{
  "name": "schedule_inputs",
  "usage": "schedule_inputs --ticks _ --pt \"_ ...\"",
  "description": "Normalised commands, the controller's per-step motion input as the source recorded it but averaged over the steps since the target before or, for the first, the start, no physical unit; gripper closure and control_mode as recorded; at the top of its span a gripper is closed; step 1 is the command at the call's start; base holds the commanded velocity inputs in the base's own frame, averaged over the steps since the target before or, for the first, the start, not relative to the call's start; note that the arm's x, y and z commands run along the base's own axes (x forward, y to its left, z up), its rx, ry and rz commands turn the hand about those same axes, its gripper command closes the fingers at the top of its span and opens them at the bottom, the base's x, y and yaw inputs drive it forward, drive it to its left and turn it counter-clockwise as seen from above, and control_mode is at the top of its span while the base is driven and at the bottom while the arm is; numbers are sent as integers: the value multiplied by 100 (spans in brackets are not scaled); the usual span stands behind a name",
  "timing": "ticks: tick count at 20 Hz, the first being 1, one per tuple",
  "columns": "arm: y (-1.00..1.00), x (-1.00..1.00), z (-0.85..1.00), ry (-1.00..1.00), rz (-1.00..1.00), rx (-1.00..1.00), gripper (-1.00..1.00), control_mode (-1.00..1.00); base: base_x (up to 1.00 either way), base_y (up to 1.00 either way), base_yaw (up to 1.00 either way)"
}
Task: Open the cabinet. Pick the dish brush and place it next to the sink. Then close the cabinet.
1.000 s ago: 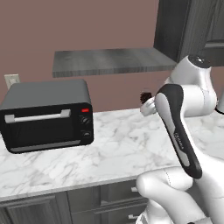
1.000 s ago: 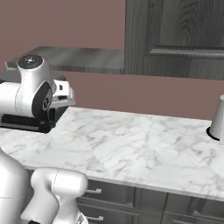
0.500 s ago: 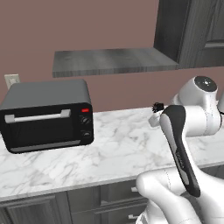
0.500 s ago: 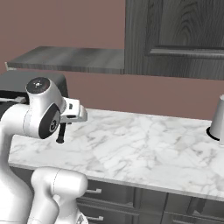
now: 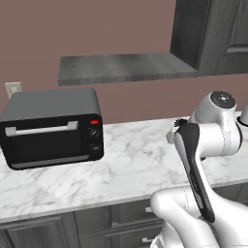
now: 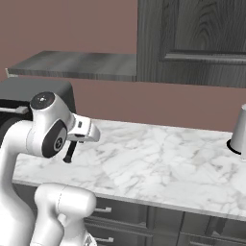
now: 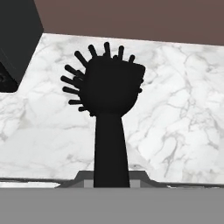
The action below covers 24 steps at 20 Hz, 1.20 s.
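In the left base view the white arm rises from the lower right and folds back over the marble bench (image 5: 126,164). The bristly head of the dish brush (image 5: 180,123) pokes out just above the forearm, over the right part of the bench and clear of its surface. The hand itself is hidden behind the arm here. A black toaster oven (image 5: 51,126) stands on the bench at the left, well apart from the brush. Above it a grey shelf board (image 5: 126,68) runs along the wall to the dark cabinet (image 5: 208,34) at the upper right.

In the right base view the hand (image 6: 77,141) sits at the end of the white wrist, over the left part of the bench (image 6: 158,163). The brush (image 6: 70,153) hangs from it, pointing down and a little to the left, its lower end above the marble, though whether it touches cannot be told. The toaster oven (image 6: 62,93) is partly behind the arm. The cabinet (image 6: 192,41) fills the upper right, its panelled door facing the camera, and the shelf board (image 6: 77,65) reaches left from it. A grey cup-like thing (image 6: 239,129) stands on the bench at the far right.

In the hand view the brush (image 7: 111,113) stands straight up from the bottom middle, handle low and round bristled head above, seen against the bench (image 7: 175,113). The hand is closed on the handle; its fingers show at the bottom edge, on either side of the brush. A corner of the toaster oven (image 7: 17,39) shows at the upper left.
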Motion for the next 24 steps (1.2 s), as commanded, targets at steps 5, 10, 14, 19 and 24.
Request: schedule_inputs --ticks 5,10,14,19,24 --pt "0 0 0 0 0 0 100 -100 0 0 0" --pt "0 0 0 0 0 0 100 -100 0 0 0" --pt "0 0 0 0 0 0 100 -100 0 0 0" --pt "0 0 0 0 0 0 100 -100 0 0 0" --pt "0 0 0 0 0 0 100 -100 0 0 0"
